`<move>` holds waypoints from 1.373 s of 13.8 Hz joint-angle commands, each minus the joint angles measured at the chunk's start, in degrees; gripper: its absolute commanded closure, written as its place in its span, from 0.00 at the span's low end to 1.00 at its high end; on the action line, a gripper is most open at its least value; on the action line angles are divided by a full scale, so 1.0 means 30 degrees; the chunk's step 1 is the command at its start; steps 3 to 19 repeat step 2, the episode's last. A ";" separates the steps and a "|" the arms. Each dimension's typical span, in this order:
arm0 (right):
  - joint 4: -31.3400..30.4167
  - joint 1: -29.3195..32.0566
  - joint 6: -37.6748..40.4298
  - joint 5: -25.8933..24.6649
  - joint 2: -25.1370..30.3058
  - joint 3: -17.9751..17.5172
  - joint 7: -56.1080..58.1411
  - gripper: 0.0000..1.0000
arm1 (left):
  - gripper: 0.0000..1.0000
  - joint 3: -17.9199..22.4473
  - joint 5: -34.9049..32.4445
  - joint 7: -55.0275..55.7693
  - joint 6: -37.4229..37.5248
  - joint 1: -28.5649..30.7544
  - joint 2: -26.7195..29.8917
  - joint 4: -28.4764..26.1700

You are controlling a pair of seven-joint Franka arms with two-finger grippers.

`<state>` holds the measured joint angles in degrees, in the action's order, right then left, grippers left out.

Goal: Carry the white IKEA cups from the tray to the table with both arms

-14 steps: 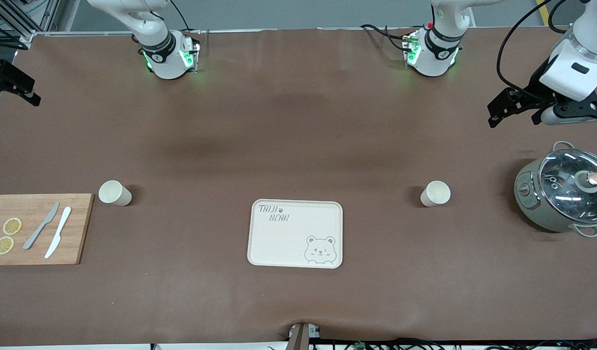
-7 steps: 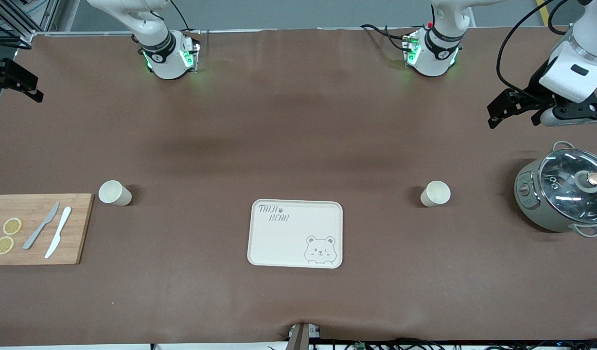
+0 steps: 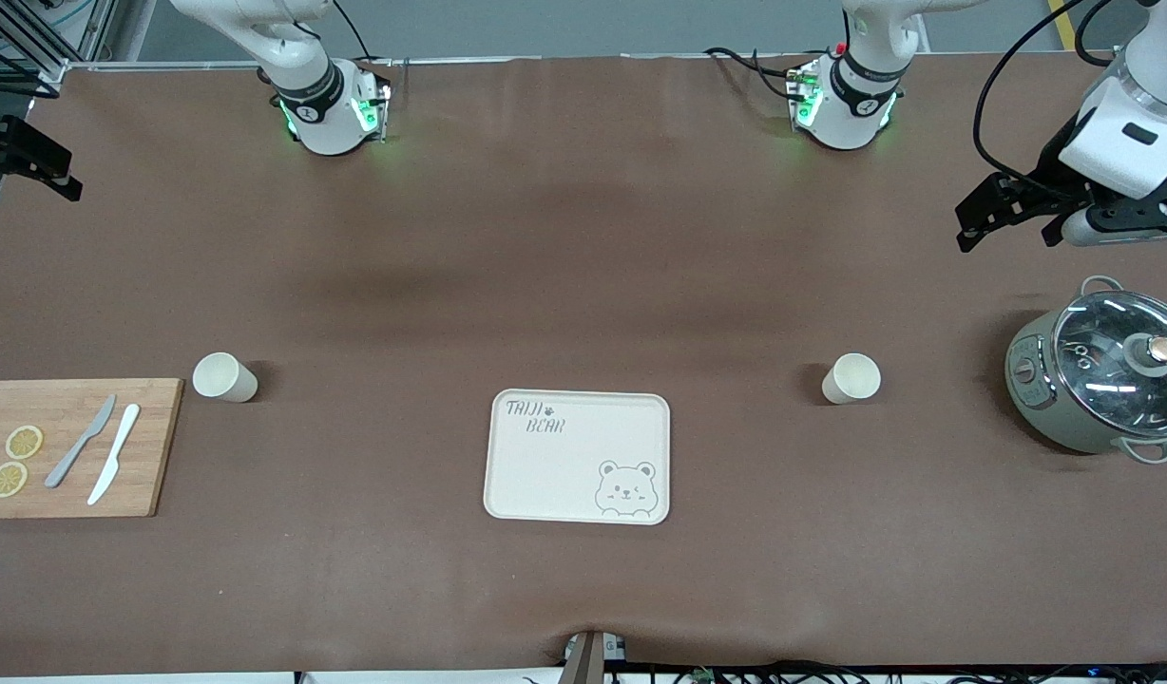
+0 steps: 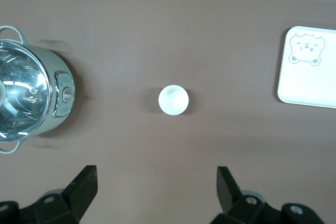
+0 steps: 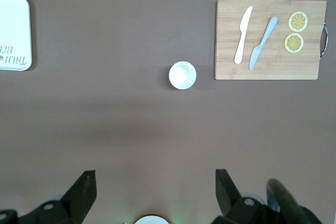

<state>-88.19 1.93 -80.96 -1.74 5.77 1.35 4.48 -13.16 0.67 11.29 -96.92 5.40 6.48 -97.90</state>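
Observation:
Two white cups stand upright on the brown table. One cup [image 3: 224,377] is beside the cutting board; the right wrist view shows it too [image 5: 182,75]. The other cup [image 3: 851,378] stands between the tray and the pot, and also shows in the left wrist view [image 4: 174,99]. My left gripper [image 3: 1006,226] [image 4: 156,182] hangs open and empty, high over bare table at the left arm's end. My right gripper [image 3: 32,161] [image 5: 155,184] hangs open and empty, high over the table's edge at the right arm's end.
A cream bear-printed tray [image 3: 578,418] lies mid-table between the cups. A grey-green pot with a glass lid [image 3: 1097,370] stands at the left arm's end. A wooden cutting board [image 3: 151,446] with two knives and lemon slices lies at the right arm's end.
Both grippers have shifted only slightly. The cups, tray, pot and board have not moved.

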 commanded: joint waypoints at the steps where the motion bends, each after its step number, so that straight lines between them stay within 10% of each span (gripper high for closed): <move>1: 0.0333 0.0120 0.0152 -0.0387 -0.0138 -0.0129 -0.0292 0.00 | 0.00 -0.0038 -0.0222 -0.0072 0.0285 0.0164 -0.0461 0.0990; 19: 0.0333 0.0091 0.0152 -0.0387 -0.0138 -0.0129 -0.0292 0.00 | 0.00 -0.0067 -0.0252 -0.0072 0.0314 0.0135 -0.0665 0.1079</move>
